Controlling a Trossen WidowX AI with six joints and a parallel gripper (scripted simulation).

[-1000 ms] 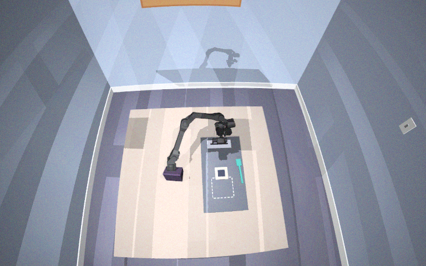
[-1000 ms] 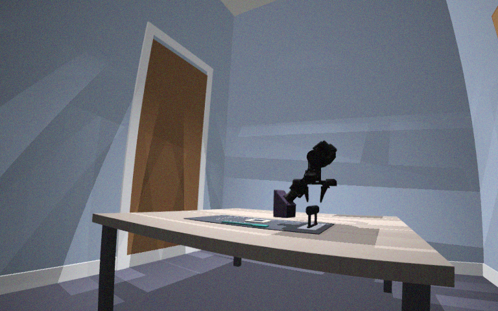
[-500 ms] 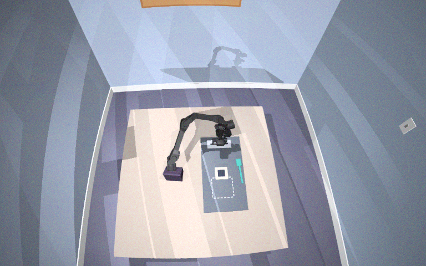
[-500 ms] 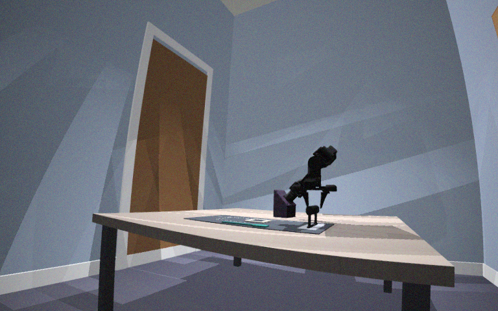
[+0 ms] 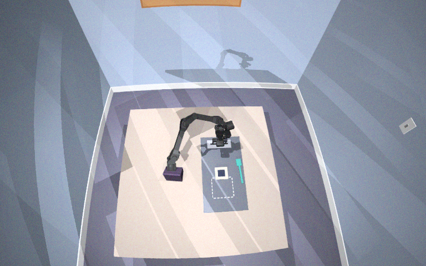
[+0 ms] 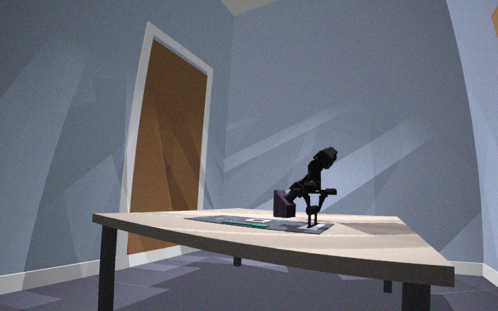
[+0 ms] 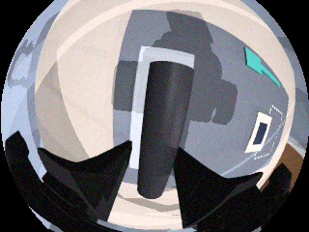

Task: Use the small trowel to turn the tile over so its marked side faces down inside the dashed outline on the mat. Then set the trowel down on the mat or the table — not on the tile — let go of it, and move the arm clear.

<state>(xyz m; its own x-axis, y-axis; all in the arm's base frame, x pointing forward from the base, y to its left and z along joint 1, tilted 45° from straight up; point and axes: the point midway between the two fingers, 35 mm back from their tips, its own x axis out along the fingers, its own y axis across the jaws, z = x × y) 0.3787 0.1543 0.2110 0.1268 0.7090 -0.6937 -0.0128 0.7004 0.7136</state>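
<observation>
Pale tabletop (image 5: 150, 219) (image 6: 257, 238) (image 7: 82, 97) spreads beneath me, and on it lies the slate-grey mat (image 5: 224, 203) (image 6: 286, 224) (image 7: 212, 145), where my claw (image 5: 219, 143) (image 6: 312, 208) (image 7: 153, 147) points down at one end. My fingers are partly closed, one on each side of the dark bar handle (image 6: 312, 209) (image 7: 166, 126) of a flat-plated trowel (image 5: 209, 146) (image 6: 320, 226) (image 7: 137, 121); whether they pinch it, I cannot tell. Two slim posts raise that handle above the whitish plate, which rests flat on the mat. Further along the mat lies the tile (image 5: 221, 173) (image 6: 259, 220) (image 7: 261, 133), cream-edged, its navy square facing up. It is mostly outside the dashed outline (image 5: 212, 188) (image 7: 273, 105), with one edge at the outline's border. Beside the tile but apart from it, a teal spatula-shaped tool (image 5: 238, 162) (image 6: 246, 223) (image 7: 253, 60) lies near the mat's long edge. My purple base (image 5: 173, 175) (image 6: 284, 208) stands on the tabletop, off the mat. Beyond the table I have blue-grey walls (image 5: 204, 31) (image 6: 330, 73) and a brown door (image 6: 165, 146) in a white frame.
</observation>
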